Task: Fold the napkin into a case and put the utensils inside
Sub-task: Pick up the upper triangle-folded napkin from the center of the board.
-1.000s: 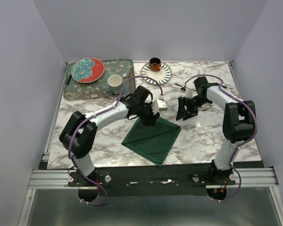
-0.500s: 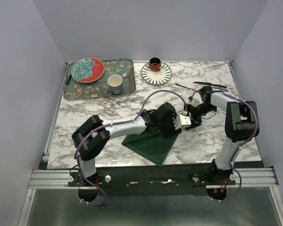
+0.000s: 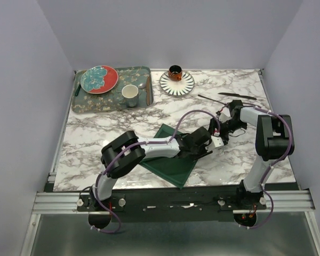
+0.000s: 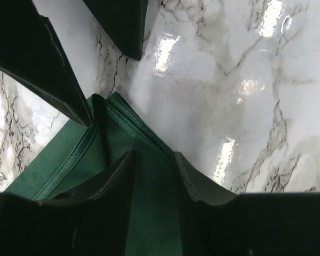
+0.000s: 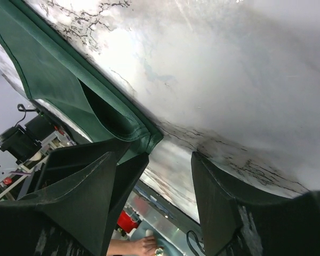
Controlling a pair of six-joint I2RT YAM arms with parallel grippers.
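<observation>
The dark green napkin (image 3: 168, 162) lies as a folded diamond near the table's front middle. My left gripper (image 3: 212, 145) reaches across it to its right corner. In the left wrist view the jaws (image 4: 154, 154) stand close together with napkin cloth (image 4: 69, 165) filling the gap. My right gripper (image 3: 220, 133) sits low just right of that corner. It is open (image 5: 168, 157), and the napkin corner (image 5: 144, 136), its layers slightly parted, lies by its left finger. The black fork (image 3: 207, 98) and knife (image 3: 238, 96) lie on the marble behind the right arm.
A floral tray (image 3: 148, 96) at the back left holds a red and teal plate (image 3: 98, 79), a cup (image 3: 130, 95) and a silver spoon (image 3: 142, 84). A striped plate (image 3: 186, 85) with a small orange cup (image 3: 175, 71) is at the back middle.
My left arm has swung right, from the napkin's top corner to its right corner. My right gripper has drawn back and lowered beside that corner.
</observation>
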